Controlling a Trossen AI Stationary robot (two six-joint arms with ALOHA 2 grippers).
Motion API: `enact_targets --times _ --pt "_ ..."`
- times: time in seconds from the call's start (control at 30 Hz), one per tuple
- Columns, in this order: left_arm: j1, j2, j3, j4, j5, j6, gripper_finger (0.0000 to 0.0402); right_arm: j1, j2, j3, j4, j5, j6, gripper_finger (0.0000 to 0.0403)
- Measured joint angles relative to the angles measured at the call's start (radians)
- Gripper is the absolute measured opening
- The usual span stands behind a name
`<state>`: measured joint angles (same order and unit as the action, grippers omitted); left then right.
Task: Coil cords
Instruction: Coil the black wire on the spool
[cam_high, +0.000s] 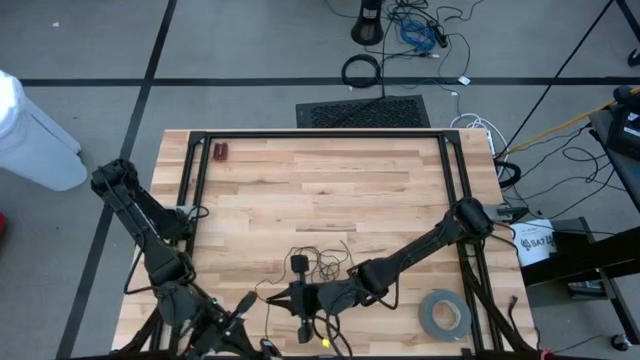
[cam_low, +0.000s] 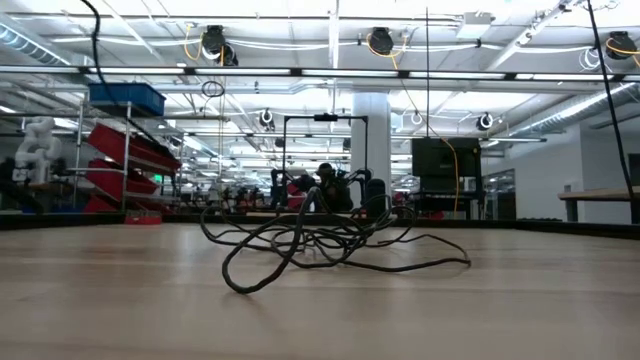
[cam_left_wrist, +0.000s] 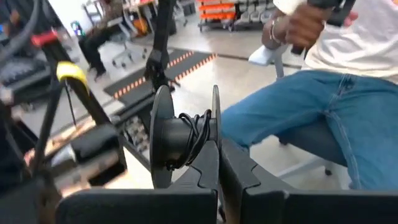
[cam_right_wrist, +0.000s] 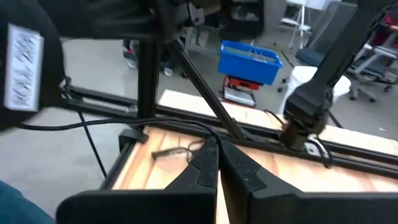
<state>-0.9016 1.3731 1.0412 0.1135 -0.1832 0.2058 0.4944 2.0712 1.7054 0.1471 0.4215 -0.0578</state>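
- We are keeping the left gripper (cam_left_wrist: 217, 155) clamped shut on a black plastic spool (cam_left_wrist: 180, 138) with two round flanges, holding it off the near-left part of the table. That grip looks meant to keep the spool steady as a core to wind on, and a few turns of cord already sit around its hub.
- We are holding the right gripper (cam_right_wrist: 217, 163) with its fingers pressed together high over the near middle of the table. A thin black strand runs away from the tips, so we are probably pinching it, though we cannot tell for sure.
- The very thin black cord (cam_high: 322, 262) is lying mostly as loose wiry strands in a tangle on the pale wooden butcher-block tabletop (cam_high: 330, 185), below the right gripper (cam_high: 305, 297) and to the right of the left gripper (cam_high: 238, 312). From table height it shows as an untidy heap of loops (cam_low: 320, 235).
- We judge the coiling to be at an early stage, since most of the cord is still loose, and the right arm is placed to feed it toward the spool.
- A grey roll of tape (cam_high: 444, 314) is resting at the near right and a small red object (cam_high: 221, 152) at the far left, both well apart from the cord.
- A seated person in blue jeans (cam_left_wrist: 311, 118) is showing at the near side of the table.
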Motion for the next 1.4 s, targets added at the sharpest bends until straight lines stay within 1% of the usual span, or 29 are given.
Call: enact_targets --times 0.2,0.5,0.77,0.9,1.0,1.13,1.4 --pt "0.015 0.0 0.0 -0.036 -0.002 -0.072 0.0 0.033 0.0 0.086 -0.151 0.082 -0.044 0.0" --pt "0.032 0.026 0.0 -0.053 -0.003 -0.122 0.0 0.059 0.0 0.17 -0.249 0.107 -0.084 0.0" --pt "0.082 0.065 0.0 -0.053 0.012 -0.122 0.0 0.064 0.0 0.182 -0.254 0.107 -0.089 0.0" --pt "0.091 0.064 0.0 -0.056 0.013 -0.123 0.0 0.07 0.0 0.182 -0.313 0.109 -0.073 0.0" --pt "0.09 0.054 0.0 -0.093 0.012 -0.143 0.0 0.08 -0.008 0.182 -0.365 0.138 -0.053 0.0" --pt "0.088 0.041 -0.001 -0.158 -0.017 -0.179 0.0 0.1 -0.039 0.182 -0.424 0.186 -0.031 0.0" --pt "0.088 0.024 -0.001 -0.19 -0.11 -0.197 0.0 0.137 -0.062 0.182 -0.495 0.182 0.051 0.0"
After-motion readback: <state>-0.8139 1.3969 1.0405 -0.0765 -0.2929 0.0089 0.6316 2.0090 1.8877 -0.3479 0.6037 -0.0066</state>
